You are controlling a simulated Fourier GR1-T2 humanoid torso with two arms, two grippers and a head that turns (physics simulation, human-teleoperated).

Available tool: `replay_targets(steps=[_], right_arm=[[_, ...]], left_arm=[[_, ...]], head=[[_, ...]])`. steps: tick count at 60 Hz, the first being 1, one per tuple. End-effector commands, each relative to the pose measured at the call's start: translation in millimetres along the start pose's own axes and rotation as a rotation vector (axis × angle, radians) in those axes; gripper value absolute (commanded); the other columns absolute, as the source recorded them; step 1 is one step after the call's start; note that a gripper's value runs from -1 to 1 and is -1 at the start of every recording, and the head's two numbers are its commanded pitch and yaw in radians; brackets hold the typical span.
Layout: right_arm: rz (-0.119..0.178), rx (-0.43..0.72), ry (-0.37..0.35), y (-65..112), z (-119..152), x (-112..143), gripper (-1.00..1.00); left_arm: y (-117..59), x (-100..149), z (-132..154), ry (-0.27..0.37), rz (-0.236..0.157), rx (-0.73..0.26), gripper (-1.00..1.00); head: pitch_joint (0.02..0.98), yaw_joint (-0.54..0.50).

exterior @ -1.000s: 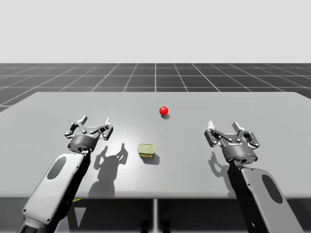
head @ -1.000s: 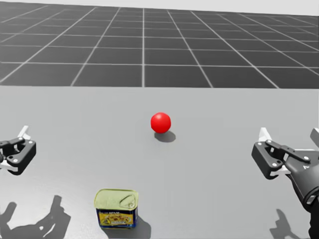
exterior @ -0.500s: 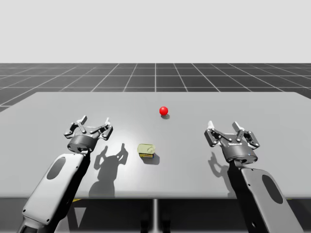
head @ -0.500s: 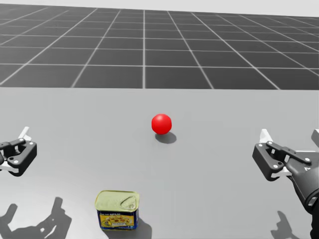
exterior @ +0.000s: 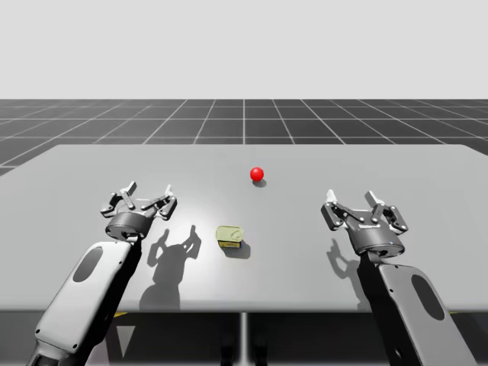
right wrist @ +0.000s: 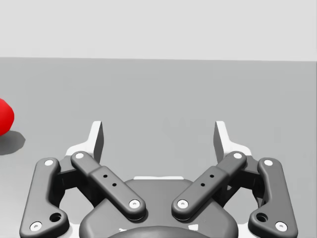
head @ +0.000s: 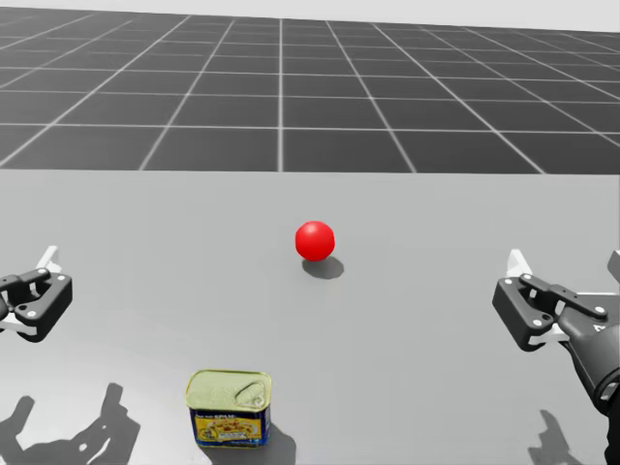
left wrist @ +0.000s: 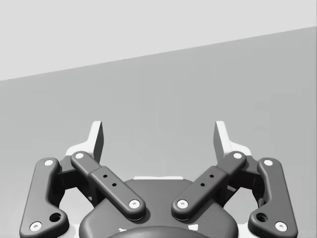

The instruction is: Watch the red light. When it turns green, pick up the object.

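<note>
Oblong tin [head: 229,407] lid-up, long axis crosswise

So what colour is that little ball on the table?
Red: the ball shows best in the head view.

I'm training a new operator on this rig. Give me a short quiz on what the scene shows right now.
1. True or false: the light is green.
2. Fill in: my left gripper and right gripper are both ____.
3. The can is: A) standing on the table, B) held in the left gripper, C) touching the light.

Key: 1 false, it is red. 2 open. 3 A.
</note>
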Motion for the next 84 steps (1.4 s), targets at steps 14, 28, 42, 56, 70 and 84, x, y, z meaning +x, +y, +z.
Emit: replay_targets(steps=[14, 28, 42, 56, 70, 84], right_arm=[[0.002, -0.002, -0.001, -0.5, -0.1, 0.1, -1.00], [0.003, -0.003, -0.002, -0.8, -0.2, 0.0, -1.00], [0.009, -0.004, -0.003, -0.2, 0.3, -0.4, -1.00], [0.019, -0.006, -0.009, 0.0, 0.3, -0.5, -1.00], [0.022, -0.006, -0.012, 0.2, 0.3, -0.4, -1.00], [0.022, -0.007, -0.014, 0.7, 0.5, 0.0, -1.00]], left_arm=[[-0.4, 0.2, -0.5, 0.000, 0.002, -0.001, -1.00], [0.0, 0.2, -0.5, 0.000, 0.003, -0.001, -1.00], [0.1, 0.1, 0.1, 0.000, 0.003, 0.000, -1.00], [0.8, 0.1, 0.0, 0.000, 0.003, 0.000, -1.00], [0.7, 0.2, -0.4, 0.000, 0.003, -0.001, -1.00], [0.4, 0.3, -0.4, 0.001, 0.004, -0.003, -1.00]], head=[[0.576, -0.07], [0.581, -0.07], [0.580, -0.07], [0.581, -0.07], [0.581, -0.07], [0.581, -0.07]])
